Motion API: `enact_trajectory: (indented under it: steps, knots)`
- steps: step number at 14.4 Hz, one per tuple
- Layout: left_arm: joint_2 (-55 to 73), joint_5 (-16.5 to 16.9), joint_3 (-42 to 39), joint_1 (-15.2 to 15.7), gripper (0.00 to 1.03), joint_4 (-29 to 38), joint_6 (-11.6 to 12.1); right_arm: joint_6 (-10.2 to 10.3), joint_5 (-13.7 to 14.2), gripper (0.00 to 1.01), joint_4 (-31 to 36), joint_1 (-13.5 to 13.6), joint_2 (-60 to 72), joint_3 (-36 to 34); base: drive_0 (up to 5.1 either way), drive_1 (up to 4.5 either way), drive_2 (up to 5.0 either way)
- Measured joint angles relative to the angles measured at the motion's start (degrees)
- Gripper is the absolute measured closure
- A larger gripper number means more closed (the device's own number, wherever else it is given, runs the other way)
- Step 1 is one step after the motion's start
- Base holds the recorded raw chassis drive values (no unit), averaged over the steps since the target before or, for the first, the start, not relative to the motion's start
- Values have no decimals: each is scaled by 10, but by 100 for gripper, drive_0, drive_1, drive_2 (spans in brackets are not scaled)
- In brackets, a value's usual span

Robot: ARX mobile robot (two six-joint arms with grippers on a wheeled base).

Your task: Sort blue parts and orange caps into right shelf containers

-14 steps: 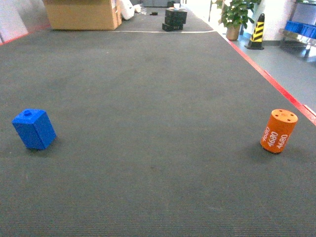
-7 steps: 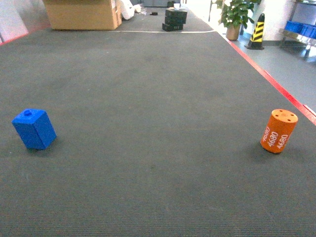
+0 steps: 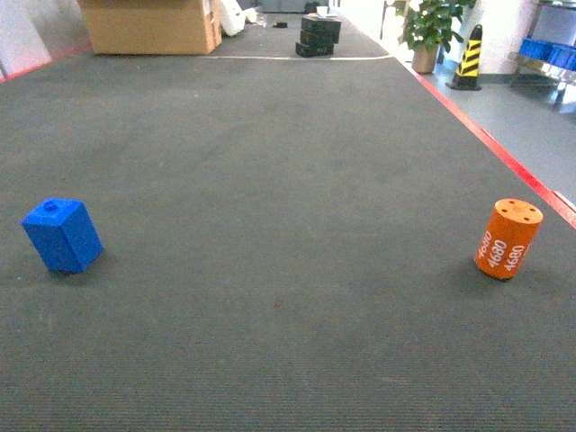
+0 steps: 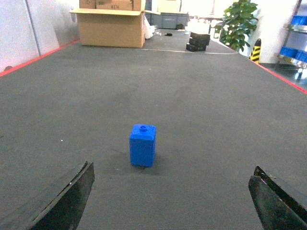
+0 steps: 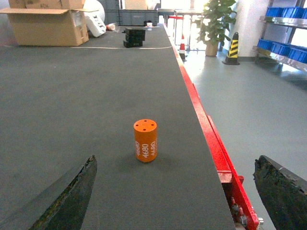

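Left gripper point(image 4: 170, 201) spread wide, fingers framing the blue part point(image 4: 142, 145) — upright on the dark mat point(image 3: 288, 180), ahead of the jaws, untouched. Right gripper point(image 5: 182, 196) gapes too; the orange cylinder point(image 5: 145, 140) stands between its fingers' lines, near the red edge point(image 5: 211, 139). The pieces sit well apart — blue containers point(image 5: 283, 12) line the steel shelf point(image 5: 283, 55) far right.

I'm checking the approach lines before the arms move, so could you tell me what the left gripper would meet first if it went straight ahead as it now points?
Most likely the blue block: it stands upright ahead of the open left gripper, slightly left of centre, with bare mat between, though depth is unclear.
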Motion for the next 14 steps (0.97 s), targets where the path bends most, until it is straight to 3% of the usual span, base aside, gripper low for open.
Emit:
enact_trajectory:
  steps: [14]
  knots:
    - [0, 0, 0, 0, 5, 0, 0, 0, 0, 3, 0, 0, 0, 0, 0, 0, 0]
